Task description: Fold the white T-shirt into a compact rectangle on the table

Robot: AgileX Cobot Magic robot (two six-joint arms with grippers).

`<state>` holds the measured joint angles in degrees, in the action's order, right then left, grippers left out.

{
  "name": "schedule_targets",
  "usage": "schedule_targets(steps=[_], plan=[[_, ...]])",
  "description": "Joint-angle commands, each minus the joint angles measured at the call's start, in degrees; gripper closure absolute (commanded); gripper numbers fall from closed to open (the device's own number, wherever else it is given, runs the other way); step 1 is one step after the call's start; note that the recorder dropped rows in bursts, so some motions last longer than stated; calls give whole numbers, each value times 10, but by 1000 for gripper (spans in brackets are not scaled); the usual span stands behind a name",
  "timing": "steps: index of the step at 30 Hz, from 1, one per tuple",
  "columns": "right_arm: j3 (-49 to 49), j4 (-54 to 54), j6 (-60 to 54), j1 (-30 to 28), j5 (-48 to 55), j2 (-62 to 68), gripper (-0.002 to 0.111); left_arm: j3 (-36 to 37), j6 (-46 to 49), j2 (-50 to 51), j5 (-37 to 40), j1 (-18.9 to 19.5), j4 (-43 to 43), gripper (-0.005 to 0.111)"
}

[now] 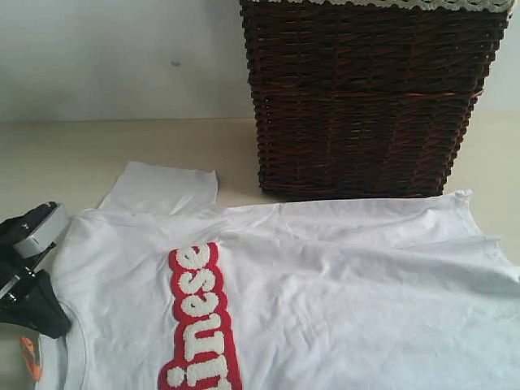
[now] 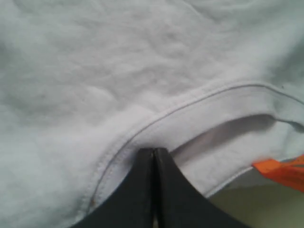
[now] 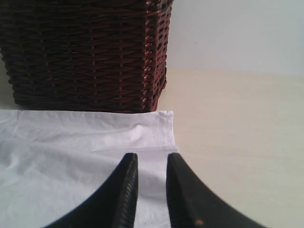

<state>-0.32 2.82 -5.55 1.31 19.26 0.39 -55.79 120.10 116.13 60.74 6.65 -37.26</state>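
Note:
The white T-shirt (image 1: 325,276) lies spread on the table (image 1: 49,154), collar at the left and hem at the right, with red-outlined fuzzy letters (image 1: 199,317) across the chest. One sleeve (image 1: 162,188) sticks out toward the back. My left gripper (image 1: 49,313) sits at the neck edge. In the left wrist view its jaws meet at the collar seam of the T-shirt (image 2: 118,71), pinching the band, with the orange tag (image 2: 280,171) beside them. My right gripper (image 3: 152,159) hangs part open, high over the table at the hem end of the T-shirt (image 3: 71,142); it is outside the exterior view.
A tall dark brown wicker basket (image 1: 366,97) stands at the back, right behind the shirt's far edge, and it fills the upper left of the right wrist view. Bare table (image 3: 237,142) stretches beyond the hem. A pale wall rises behind.

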Motion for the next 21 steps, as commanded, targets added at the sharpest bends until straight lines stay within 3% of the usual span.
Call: schedule_targets(steps=[1,6,10,17,21], plan=[[3,2,-1,0,-5,-4,85,-8,0,-16,2,2,-21,104],[3,2,-1,0,-5,-4,85,-19,0,-71,92,15,-28,83],[3,2,-1,0,-5,-4,85,-14,-1,-97,92,20,-36,68],[3,1,-1,0,-5,-4,85,-17,0,-97,92,11,-182,65],[3,1,-1,0,-5,-4,85,-17,0,-88,92,-29,-188,65]])
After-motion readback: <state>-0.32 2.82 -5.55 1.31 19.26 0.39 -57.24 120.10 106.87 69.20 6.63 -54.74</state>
